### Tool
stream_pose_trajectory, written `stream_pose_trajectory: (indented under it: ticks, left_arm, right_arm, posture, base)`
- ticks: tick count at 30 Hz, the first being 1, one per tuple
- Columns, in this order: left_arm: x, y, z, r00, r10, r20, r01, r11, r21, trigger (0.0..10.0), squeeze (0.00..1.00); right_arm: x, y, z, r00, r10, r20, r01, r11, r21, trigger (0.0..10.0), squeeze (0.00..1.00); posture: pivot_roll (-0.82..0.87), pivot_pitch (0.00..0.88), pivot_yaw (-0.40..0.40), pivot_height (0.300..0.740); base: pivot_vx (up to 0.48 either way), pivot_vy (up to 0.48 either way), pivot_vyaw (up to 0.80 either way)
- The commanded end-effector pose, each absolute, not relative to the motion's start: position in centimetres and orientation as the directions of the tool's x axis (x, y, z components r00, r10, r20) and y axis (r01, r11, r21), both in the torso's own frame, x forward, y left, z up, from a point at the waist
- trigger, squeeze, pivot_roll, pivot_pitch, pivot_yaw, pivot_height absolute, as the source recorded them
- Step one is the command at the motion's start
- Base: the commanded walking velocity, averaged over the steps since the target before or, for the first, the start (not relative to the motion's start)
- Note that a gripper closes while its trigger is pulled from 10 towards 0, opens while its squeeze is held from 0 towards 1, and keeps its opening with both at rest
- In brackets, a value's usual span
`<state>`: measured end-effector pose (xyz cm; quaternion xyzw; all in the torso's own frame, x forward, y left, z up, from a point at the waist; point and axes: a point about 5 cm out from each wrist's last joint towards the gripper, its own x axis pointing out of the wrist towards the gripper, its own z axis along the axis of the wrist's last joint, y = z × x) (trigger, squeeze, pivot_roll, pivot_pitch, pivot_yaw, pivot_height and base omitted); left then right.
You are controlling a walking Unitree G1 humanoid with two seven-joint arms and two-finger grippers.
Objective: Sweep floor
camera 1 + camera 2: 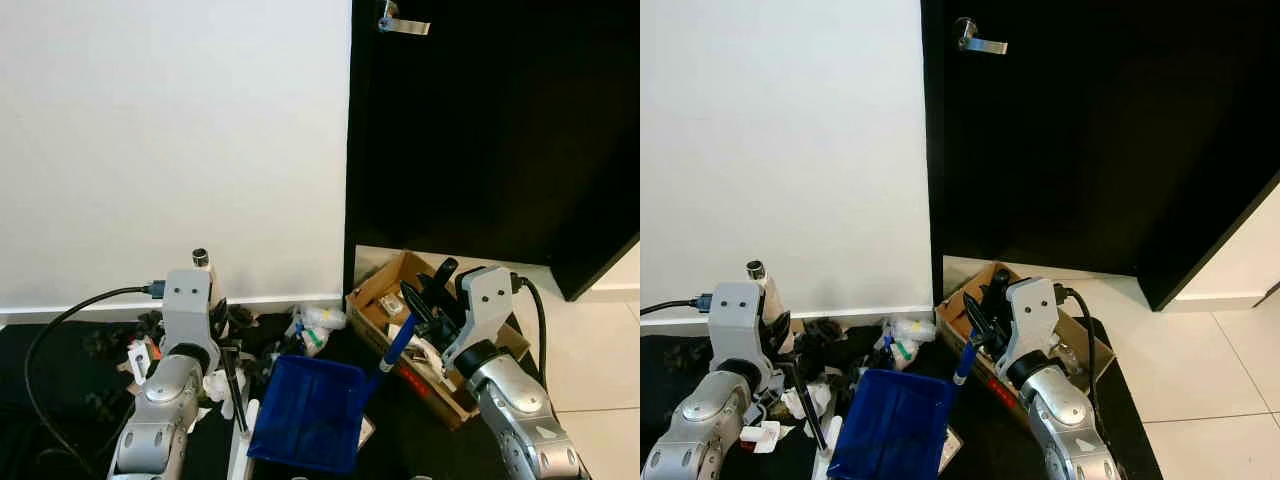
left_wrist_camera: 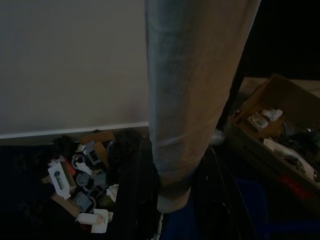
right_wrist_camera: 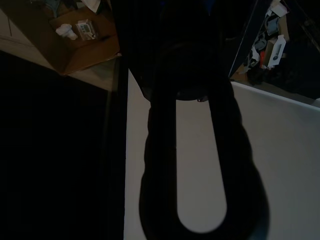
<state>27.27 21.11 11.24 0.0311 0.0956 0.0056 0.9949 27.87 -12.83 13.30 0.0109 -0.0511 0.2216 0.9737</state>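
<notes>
Against the foot of the white wall [image 1: 170,140], a heap of litter [image 1: 265,335] is spread over the dark floor mat [image 1: 50,380]. A blue dustpan [image 1: 308,412] is set just right of the heap, its blue handle [image 1: 398,345] held up by the right tool [image 1: 425,300], closed around the handle's looped end. A pale broom handle [image 2: 192,100] [image 1: 232,385] is gripped by the left tool, with the litter lying around and just beyond it. An open cardboard box [image 1: 385,290] of odds and ends is seen beside the dustpan, under the right tool, before the black door [image 1: 490,130].
</notes>
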Motion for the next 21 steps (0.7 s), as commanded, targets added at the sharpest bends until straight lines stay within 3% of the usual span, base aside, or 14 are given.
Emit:
stream_pose_trajectory:
  ticks: [1, 9, 21]
  left_arm:
    - [27.4, 21.2, 12.1, 0.99, 0.021, -0.138, -0.01, 0.997, 0.076, 10.0, 0.0]
    - [27.5, 21.0, 12.0, 0.99, 0.006, -0.14, 0.005, 0.996, 0.084, 10.0, 0.0]
    - [27.6, 20.8, 11.9, 0.99, 0.003, -0.14, 0.009, 0.997, 0.083, 10.0, 0.0]
  right_arm:
    - [27.8, -12.6, 12.4, 0.893, 0.448, 0.053, -0.448, 0.894, -0.009, 10.0, 0.0]
    - [27.6, -12.8, 12.1, 0.894, 0.447, 0.037, -0.446, 0.895, -0.022, 10.0, 0.0]
    - [28.2, -16.1, 13.3, 0.888, 0.457, -0.043, -0.435, 0.809, -0.397, 10.0, 0.0]
  posture:
    - [0.06, 0.149, 0.042, 0.74]
    - [0.06, 0.146, 0.043, 0.74]
    - [0.05, 0.146, 0.042, 0.74]
  base:
    - [0.0, 0.0, 0.0]
    - [0.0, 0.0, 0.0]
    - [0.0, 0.0, 0.0]
